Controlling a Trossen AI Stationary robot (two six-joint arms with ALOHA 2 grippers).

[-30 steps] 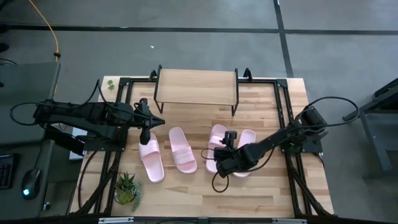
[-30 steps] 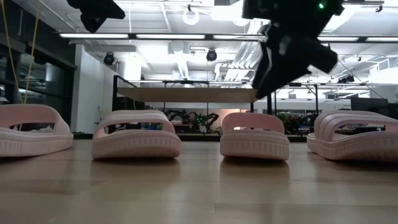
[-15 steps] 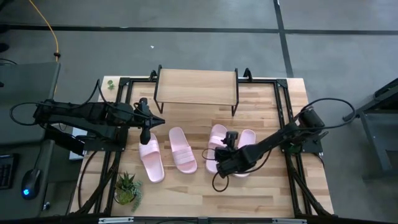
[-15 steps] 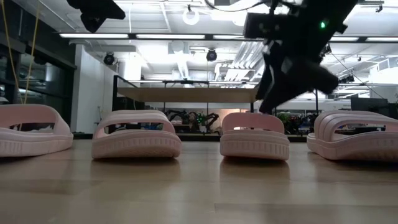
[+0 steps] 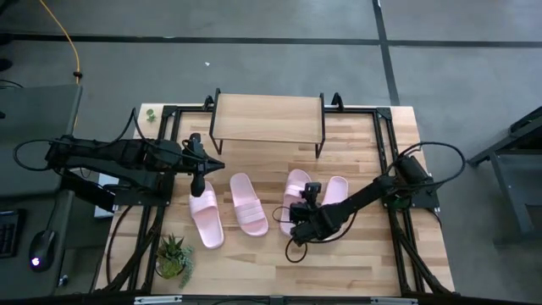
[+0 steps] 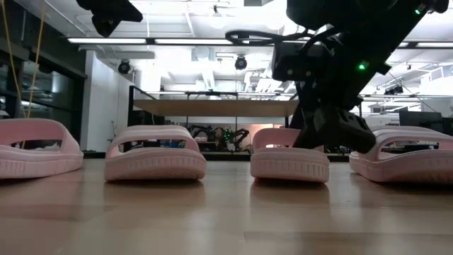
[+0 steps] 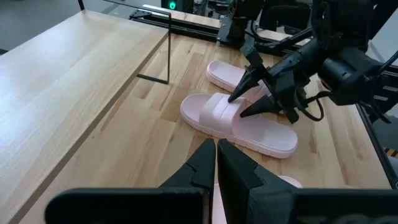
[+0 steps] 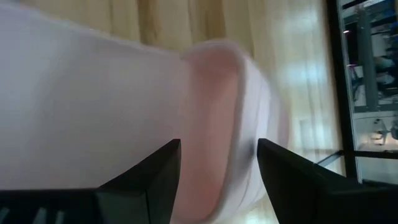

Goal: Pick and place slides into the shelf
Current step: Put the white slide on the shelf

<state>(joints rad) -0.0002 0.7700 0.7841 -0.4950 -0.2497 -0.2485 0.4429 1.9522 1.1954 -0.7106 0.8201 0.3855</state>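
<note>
The right tool point(image 5: 298, 222) has come down since a second ago, from above the slides to desk level, its fingers point(image 8: 149, 180) apart and straddling the strap of the third slide point(image 5: 295, 196), right of frame centre, presumably to grip it. The other slides lie in the same row on the desk point(image 5: 356, 263). The shelf point(image 5: 267, 119) stands bare at upper centre. The left tool point(image 5: 196, 180) hovers unmoved at left, fingers together, waiting.

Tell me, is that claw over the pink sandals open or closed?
Open. The right gripper has its two dark fingers spread apart, straddling the strap of a slide without pinching it yet.
</note>
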